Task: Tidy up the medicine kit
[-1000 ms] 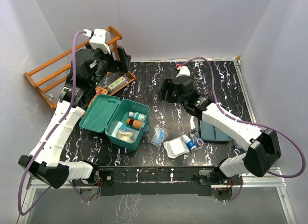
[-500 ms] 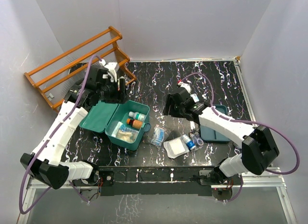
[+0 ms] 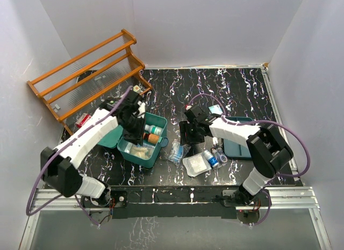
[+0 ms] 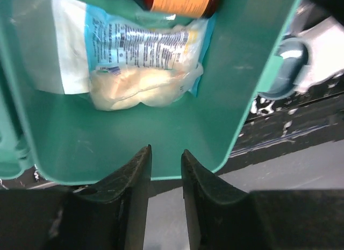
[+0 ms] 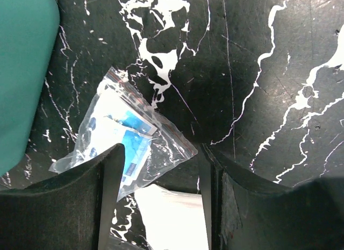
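The medicine kit lies open at centre left, its lid flat to the left. Inside lie a white bottle and an orange bottle, with a printed packet and a pale soft pack. My left gripper hangs over the kit's near wall, partly open and closing, with nothing in it. Over a clear plastic bag of blue-and-white items, my right gripper stands open, holding nothing.
A white pad lies by the bag, with a small bottle and a roll of tape next to it. A shallow teal tray sits at the right. An orange wooden rack fills the back left. A red item lies under it.
My left arm swung from the rack down over the open kit and its jaws closed partway. My right arm moved nearer and lower, stopping over the plastic bag.
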Robot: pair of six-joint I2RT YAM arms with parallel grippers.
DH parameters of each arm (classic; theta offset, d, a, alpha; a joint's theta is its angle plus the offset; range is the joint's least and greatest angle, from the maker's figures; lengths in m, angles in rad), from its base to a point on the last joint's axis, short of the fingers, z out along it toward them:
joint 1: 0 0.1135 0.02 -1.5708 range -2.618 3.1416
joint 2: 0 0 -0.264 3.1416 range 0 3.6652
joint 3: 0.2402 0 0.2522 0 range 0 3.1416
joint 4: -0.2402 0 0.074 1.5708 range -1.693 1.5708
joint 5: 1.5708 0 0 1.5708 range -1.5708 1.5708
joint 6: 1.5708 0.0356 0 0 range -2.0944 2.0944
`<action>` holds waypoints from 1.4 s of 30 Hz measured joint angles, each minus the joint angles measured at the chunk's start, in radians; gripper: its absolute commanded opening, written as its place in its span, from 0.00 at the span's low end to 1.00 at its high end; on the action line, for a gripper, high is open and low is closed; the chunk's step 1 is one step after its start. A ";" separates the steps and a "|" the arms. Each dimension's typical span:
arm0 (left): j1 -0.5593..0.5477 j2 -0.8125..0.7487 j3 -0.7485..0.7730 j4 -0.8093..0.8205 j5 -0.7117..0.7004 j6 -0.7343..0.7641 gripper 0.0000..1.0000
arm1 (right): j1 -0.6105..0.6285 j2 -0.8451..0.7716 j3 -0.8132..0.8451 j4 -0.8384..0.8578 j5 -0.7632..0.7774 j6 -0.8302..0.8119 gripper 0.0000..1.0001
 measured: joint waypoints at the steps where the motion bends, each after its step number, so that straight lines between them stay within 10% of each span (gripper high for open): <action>1: -0.020 0.027 -0.009 -0.005 -0.009 0.000 0.26 | 0.000 0.005 0.000 -0.004 -0.002 -0.010 0.54; 42: -0.072 0.301 -0.111 0.248 -0.243 -0.011 0.39 | -0.088 0.074 0.043 -0.038 0.040 -0.192 0.53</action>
